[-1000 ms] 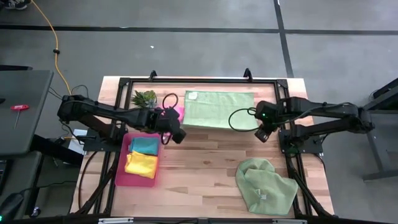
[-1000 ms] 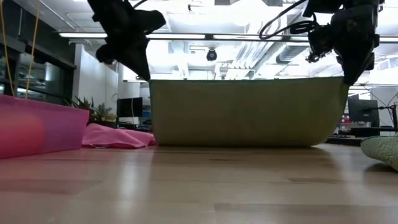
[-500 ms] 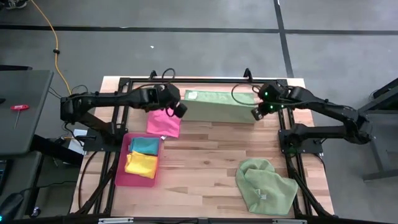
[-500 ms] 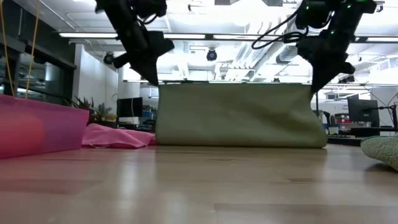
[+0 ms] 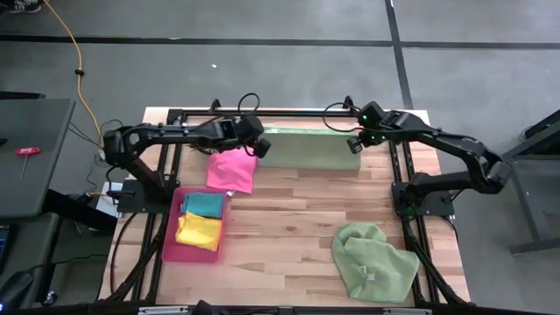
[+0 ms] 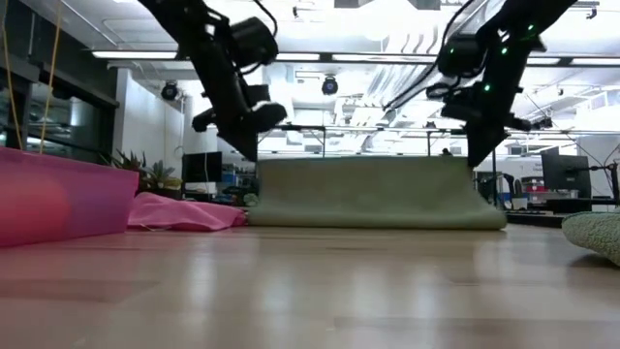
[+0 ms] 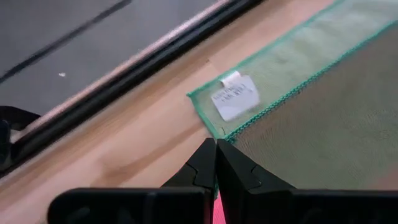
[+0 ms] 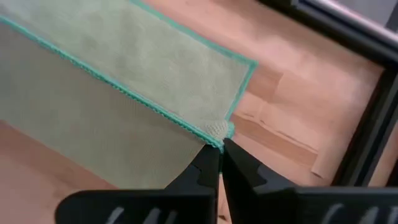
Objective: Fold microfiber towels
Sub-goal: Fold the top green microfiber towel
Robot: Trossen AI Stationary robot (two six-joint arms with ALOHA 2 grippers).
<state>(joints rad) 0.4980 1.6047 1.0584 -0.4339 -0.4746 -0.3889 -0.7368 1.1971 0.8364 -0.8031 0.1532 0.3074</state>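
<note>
Both pincers pinching the pale green towel at the back of the desk

So we've got the left pincer (image 5: 258, 143) and the right pincer (image 5: 355, 144) each pressed together on a corner of the pale green towel (image 5: 308, 150), which is doubled over along the far edge of the desk (image 5: 289, 214), its white label (image 7: 235, 98) near the left corner. Just beside it on the left lies the hot pink towel (image 5: 231, 170), touching or nearly touching, we can't tell which. The pink tray (image 5: 171, 242) holds the teal towel (image 5: 204, 204) and the yellow towel (image 5: 199, 232). A second pale green towel (image 5: 372, 262) sits crumpled near the front right. The black frame rail (image 5: 306, 114) runs right behind the fold.
</note>
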